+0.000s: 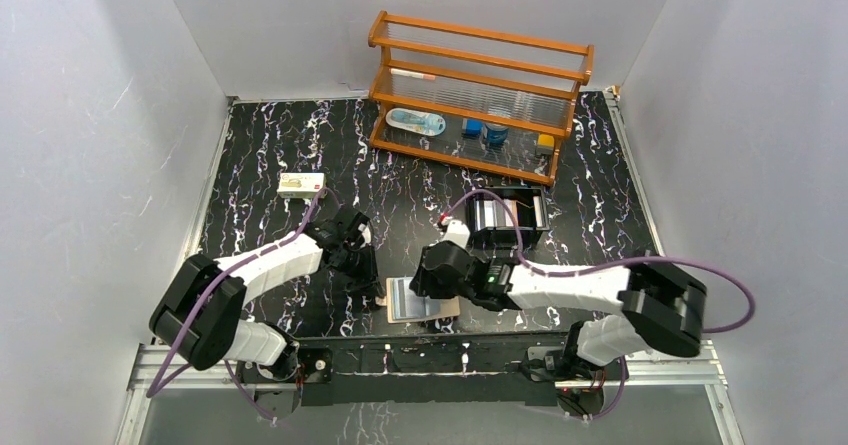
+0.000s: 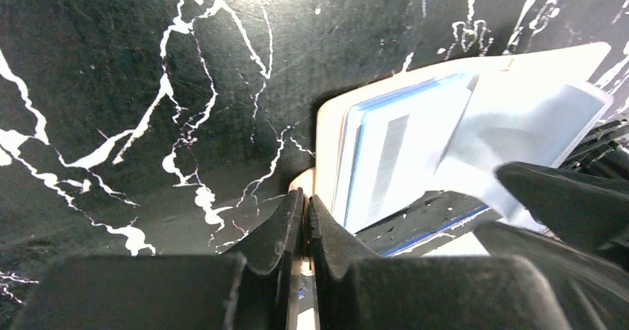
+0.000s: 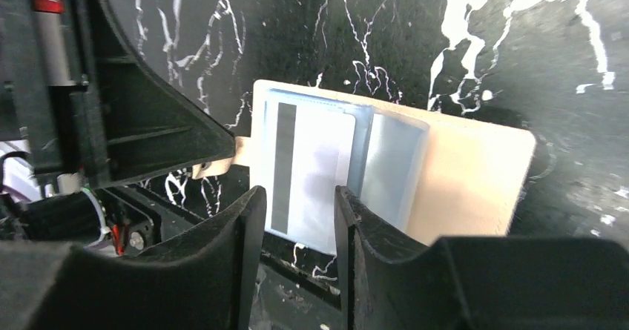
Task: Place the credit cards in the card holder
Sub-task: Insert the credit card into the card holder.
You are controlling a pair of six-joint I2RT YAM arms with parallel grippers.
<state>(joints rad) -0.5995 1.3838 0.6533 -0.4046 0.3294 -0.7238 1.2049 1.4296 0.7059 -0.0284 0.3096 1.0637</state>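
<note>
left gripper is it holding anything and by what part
Yes, the left gripper is shut on the card holder, pinching the small tan tab at its side edge.

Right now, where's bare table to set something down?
Bare: the back-left corner behind the white box, and the strip right of the black case. Crowded: near centre, where left gripper and right gripper meet at the card holder.

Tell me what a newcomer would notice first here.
At the near edge of the table, centre, the left tool is shut on the tab of a tan holder, while the right tool hangs open over a pale, dark-striped card lying on it. Behind, an orange wooden rack stands at the far edge.
</note>
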